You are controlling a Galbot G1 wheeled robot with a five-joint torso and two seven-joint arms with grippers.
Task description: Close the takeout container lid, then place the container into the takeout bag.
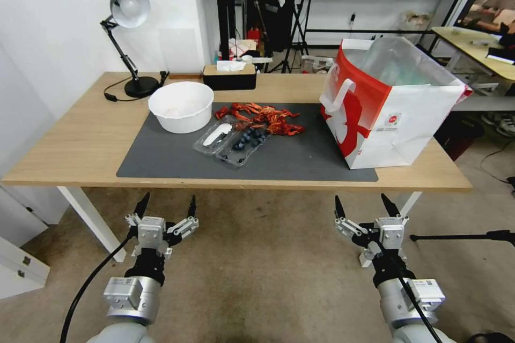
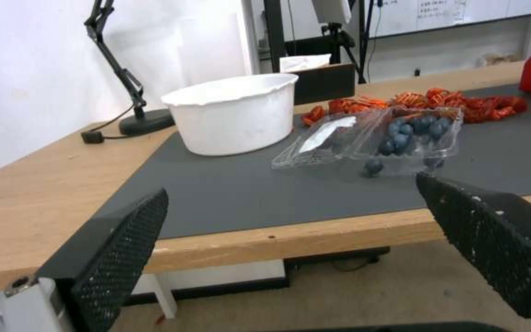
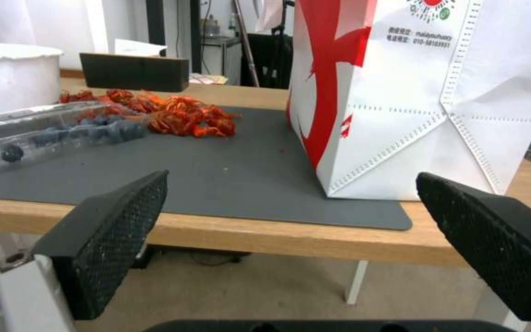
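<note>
Your left gripper point(image 1: 166, 207) and right gripper point(image 1: 365, 206) hung low in the frame, below the table point(image 1: 59, 155), both spread wide and holding nothing. One takeout container point(image 1: 244, 143) lay mid-frame on the mat, its lid point(image 1: 214, 136) flopped open. One takeout bag point(image 1: 391, 112) stood at the right.

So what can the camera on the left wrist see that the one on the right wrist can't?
Left wrist alone: the desk lamp at the table's back corner, and the open lid with its white sticker, lying flat beside the berries. Right wrist alone: the takeout bag's printed white side, standing on the mat. Both: the takeout container of blueberries, the white bowl, the red pile, the grey mat, each gripper open short of the table.
</note>
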